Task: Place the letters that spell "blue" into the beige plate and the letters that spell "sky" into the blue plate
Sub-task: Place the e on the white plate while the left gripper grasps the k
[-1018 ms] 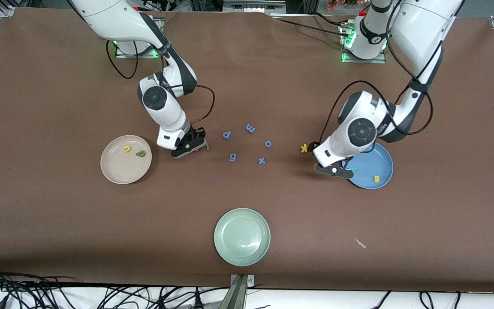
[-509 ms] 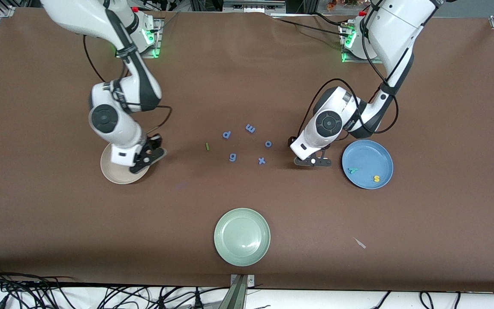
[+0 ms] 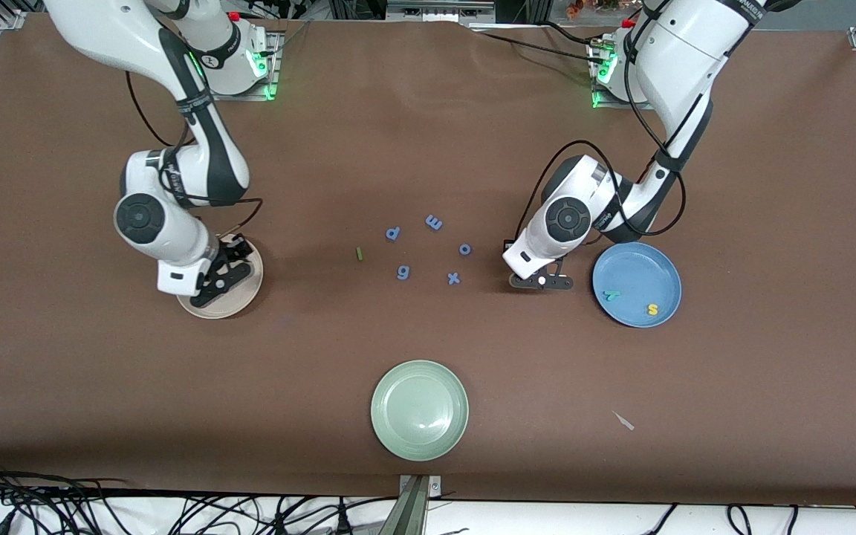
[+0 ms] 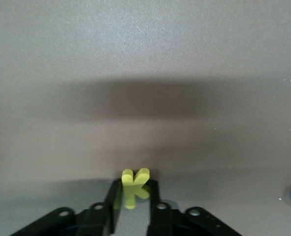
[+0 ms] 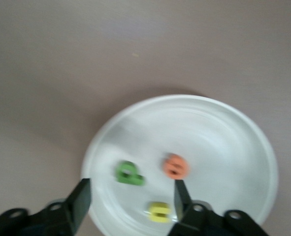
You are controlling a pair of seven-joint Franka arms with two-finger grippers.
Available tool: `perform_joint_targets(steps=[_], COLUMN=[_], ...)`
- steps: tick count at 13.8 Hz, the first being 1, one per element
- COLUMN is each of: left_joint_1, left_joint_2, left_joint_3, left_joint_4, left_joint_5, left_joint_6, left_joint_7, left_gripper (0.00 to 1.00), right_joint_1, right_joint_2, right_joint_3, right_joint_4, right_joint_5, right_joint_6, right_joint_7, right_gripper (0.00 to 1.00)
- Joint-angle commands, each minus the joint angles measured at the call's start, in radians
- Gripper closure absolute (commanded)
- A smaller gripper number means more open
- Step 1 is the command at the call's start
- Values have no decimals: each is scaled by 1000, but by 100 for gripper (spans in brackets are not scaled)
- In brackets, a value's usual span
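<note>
L gripper: my left gripper point(image 4: 131, 216) has its jaws pinching the small yellow foam k point(image 4: 134, 187) on the brown matte worktop point(image 3: 428, 148), beside the round shallow blue plate point(image 3: 637, 284), its destination.
R gripper: my right gripper point(image 5: 130, 201) hovers over the round cream-beige plate point(image 5: 234, 123), jaws spread and empty, so I judge the e is just dropped.
Beige plate: holds the green foam b point(image 5: 129, 173), orange foam e point(image 5: 175, 166), yellow foam u point(image 5: 159, 212); smooth glossy dish.
Blue plate: teal foam y point(image 3: 610, 295) and yellow foam s point(image 3: 652, 309) inside.
Left over: thin green foam bar l point(image 3: 359, 253) lies on the worktop near the chunky all-blue foam letters point(image 3: 428, 249).
Unused: the pale green round plate point(image 3: 419, 410), nearer the camera.
</note>
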Motion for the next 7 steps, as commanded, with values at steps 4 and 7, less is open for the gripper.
perform_joint_targets(steps=[4, 7], left_joint_1=[8, 30], left_joint_2=[-41, -72], left_joint_3=[9, 18], left_joint_4=[13, 108], left_joint_5=[26, 83], left_joint_6=[-43, -250], left_joint_7=[-17, 42], left_gripper=[100, 100], right_joint_1=[29, 106], right_joint_2=[27, 103], right_joint_3=[224, 232], right_joint_4=[58, 98], right_joint_5=[15, 14], right_joint_6=[36, 130], right_joint_7=[439, 560], right_gripper=[19, 20])
